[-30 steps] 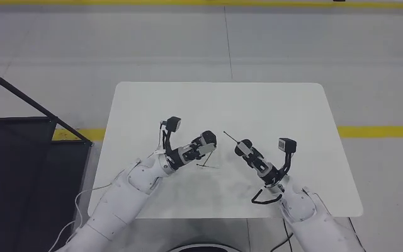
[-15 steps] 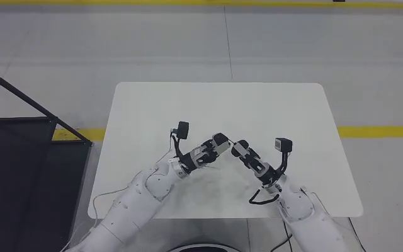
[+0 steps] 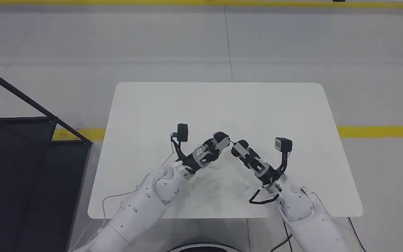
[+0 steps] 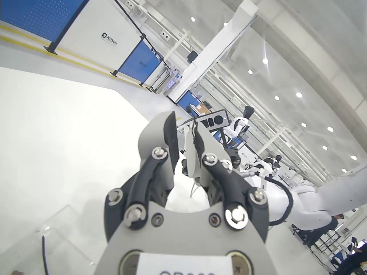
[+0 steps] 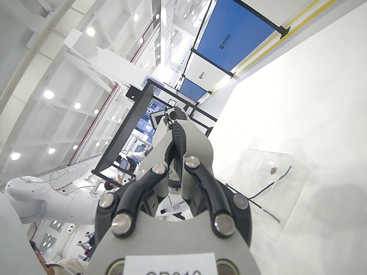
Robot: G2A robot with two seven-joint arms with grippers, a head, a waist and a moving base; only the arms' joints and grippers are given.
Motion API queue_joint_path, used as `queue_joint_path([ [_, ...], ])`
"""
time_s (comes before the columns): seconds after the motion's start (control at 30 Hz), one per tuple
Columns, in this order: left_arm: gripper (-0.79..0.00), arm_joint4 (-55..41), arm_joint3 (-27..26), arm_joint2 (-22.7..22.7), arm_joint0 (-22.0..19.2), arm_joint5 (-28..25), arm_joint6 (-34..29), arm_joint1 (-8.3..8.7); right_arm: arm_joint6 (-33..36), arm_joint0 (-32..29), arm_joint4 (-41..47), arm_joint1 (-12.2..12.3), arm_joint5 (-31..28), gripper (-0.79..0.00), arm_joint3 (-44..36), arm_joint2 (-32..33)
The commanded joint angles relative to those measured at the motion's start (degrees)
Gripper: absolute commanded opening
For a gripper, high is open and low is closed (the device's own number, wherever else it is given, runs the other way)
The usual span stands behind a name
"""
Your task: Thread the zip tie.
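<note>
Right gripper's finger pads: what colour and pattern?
Black and ribbed; the pads show best in the right wrist view.

One table [image 3: 283,113], two tools (left tool [image 3: 224,137], right tool [image 3: 235,146]), one clear sheet [image 5: 258,161]; zip tie [image 5: 259,194] count unclear.

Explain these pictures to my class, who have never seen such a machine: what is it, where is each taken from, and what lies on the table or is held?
It is a robot with two arms, each ending in a gripper. The top view looks down on the white table from above the arms; the other two come from cameras on each wrist. The left gripper, fingers apart, and the right gripper meet tip to tip above the table. The right one pinches a thin black zip tie. More black straps lie on a clear sheet.
</note>
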Motion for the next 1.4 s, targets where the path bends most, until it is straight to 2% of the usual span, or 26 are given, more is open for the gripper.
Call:
queue_joint_path([
  [0.0, -0.588, -1.1, 0.4, 0.1, -0.1, -0.4, -0.5, -0.24, 0.0, -0.1, -0.1, -0.1, 0.0, -0.785, -0.1, 0.0],
  [0.37, -0.625, -4.2, 1.7, -0.2, -0.9, -1.2, -3.2, -1.21, 0.0, -0.4, -0.8, -0.4, 0.4, -0.785, -0.5, 0.4],
  [0.77, -0.606, -5.7, 2.7, -0.5, -1.3, -2.2, -5.7, -2.06, -0.1, -0.7, -1.0, -0.7, 0.5, -0.785, -0.6, 0.9],
  [1.37, -0.637, -6.2, 3.2, -1.5, -1.0, -3.2, -7.9, -3.01, -1.4, -1.2, -2.9, -1.3, 1.5, -0.785, -1.0, 1.5],
])
